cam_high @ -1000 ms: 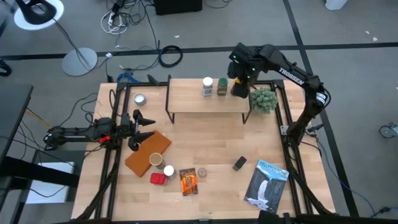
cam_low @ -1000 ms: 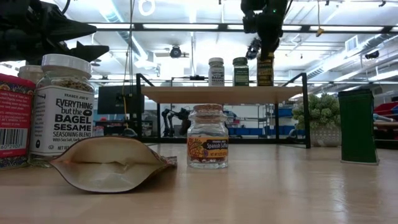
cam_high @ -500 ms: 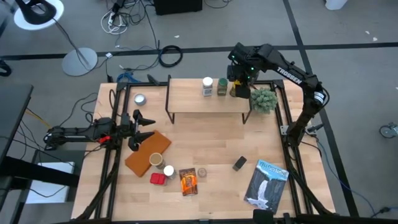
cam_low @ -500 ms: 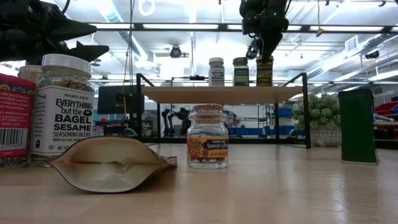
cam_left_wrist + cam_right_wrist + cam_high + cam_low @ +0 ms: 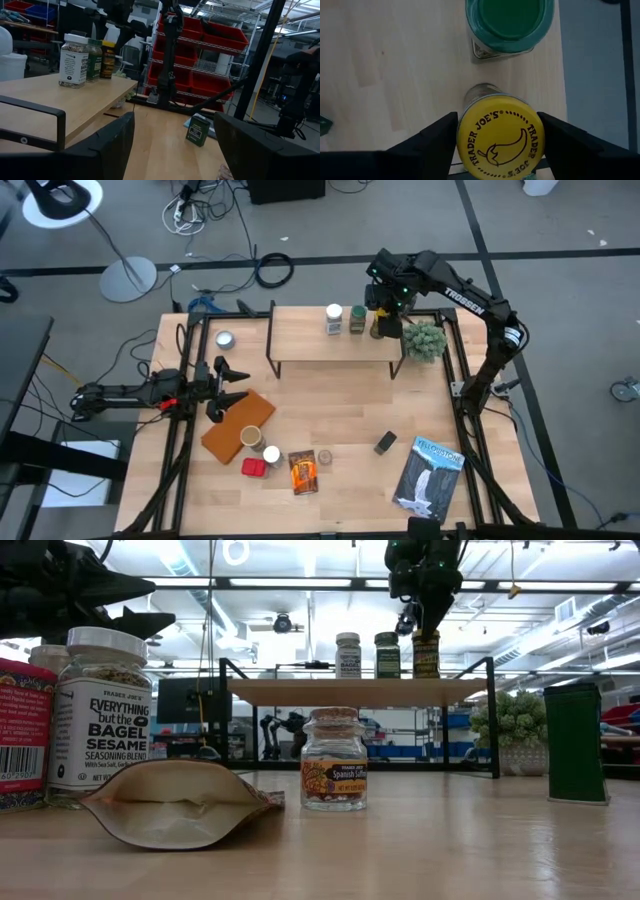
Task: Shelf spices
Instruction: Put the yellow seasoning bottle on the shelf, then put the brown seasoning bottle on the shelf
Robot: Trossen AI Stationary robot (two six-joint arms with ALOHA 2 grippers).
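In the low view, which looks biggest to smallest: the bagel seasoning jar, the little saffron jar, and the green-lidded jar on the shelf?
1. Bagel seasoning jar
2. Saffron jar
3. Green-lidded jar

That is only how they look: the bagel jar stands nearest the camera and the shelf farthest, so true sizes stay unsure.

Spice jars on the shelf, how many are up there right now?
3, in a row on the shelf: white-lidded jar, green-lidded jar, and yellow-lidded jar under the right tool.
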